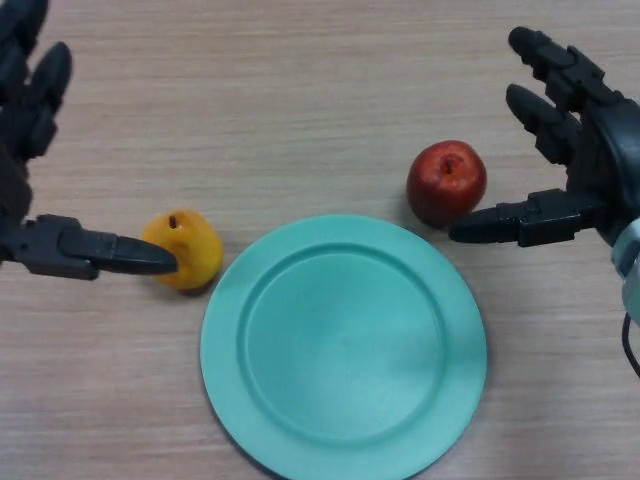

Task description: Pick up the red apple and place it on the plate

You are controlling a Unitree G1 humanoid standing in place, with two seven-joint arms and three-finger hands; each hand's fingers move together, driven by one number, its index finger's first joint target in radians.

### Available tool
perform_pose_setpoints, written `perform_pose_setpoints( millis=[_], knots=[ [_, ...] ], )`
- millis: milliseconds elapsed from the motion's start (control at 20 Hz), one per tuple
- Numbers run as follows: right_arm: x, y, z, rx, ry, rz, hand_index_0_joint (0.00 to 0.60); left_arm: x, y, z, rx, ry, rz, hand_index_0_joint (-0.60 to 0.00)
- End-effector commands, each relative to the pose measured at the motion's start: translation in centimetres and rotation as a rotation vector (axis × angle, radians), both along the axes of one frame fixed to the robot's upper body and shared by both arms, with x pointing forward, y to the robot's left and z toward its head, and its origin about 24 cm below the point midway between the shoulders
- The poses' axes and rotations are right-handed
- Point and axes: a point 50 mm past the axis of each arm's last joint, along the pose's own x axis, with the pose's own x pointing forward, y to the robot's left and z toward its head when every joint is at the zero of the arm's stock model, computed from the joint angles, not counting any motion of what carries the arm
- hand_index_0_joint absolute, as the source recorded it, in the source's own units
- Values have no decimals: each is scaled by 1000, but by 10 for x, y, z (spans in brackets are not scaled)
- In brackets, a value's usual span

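Observation:
The red apple (446, 181) rests on the wooden table just beyond the upper right rim of the teal plate (343, 345). My right hand (590, 160) is at the right edge, open, its thumb stretched toward the apple's lower right side and its fingers spread above and to the right of it. The thumb tip lies very close to the apple, and no finger is curled round it. My left hand (40, 150) comes in at the left edge, open, with its thumb pointing right.
A yellow pear-like fruit (184, 249) lies left of the plate, partly behind the left thumb tip. The plate holds nothing.

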Motion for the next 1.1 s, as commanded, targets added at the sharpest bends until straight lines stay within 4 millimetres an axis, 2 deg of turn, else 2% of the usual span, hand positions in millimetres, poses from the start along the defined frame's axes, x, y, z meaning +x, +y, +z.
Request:
perform_pose_setpoints(
  millis=[50, 200, 450, 600, 650, 800, 850, 900, 950, 1000, 1050, 1100],
  knots=[
    [0, -19, 42, 21, -228, -36, 0, -11, 4, 35, 36, -237, -22, 0],
    [9, -23, 35, -16, -214, -63, 0, -7, 5, 29, 45, -202, -25, 0],
    [47, -24, 25, -81, -184, -97, 0, -9, 9, 11, 106, -113, -18, 0],
    [63, -26, 18, -115, -179, -125, 0, -9, 11, 11, 113, -102, -10, 0],
    [74, -27, 10, -174, -144, -174, 0, -9, 13, 12, 99, -106, -2, 0],
    [85, -30, 0, -205, -51, -265, 0, -8, 17, 15, 89, -132, 21, 0],
    [87, -28, -4, -239, -21, -282, 51, -7, 20, 19, 85, -160, 43, 0],
    [87, -28, -5, -240, -19, -283, 150, -7, 21, 19, 85, -160, 44, 0],
    [88, -27, -6, -242, -8, -291, 300, -7, 22, 20, 85, -162, 46, 0],
    [88, -25, -7, -240, 1, -300, 399, -7, 23, 21, 85, -163, 49, 0],
    [90, -21, -10, -269, 28, -310, 544, -5, 25, 23, 86, -172, 66, 0],
    [90, -19, -13, -292, 45, -314, 600, -4, 27, 25, 87, -181, 79, 0]
  ],
)
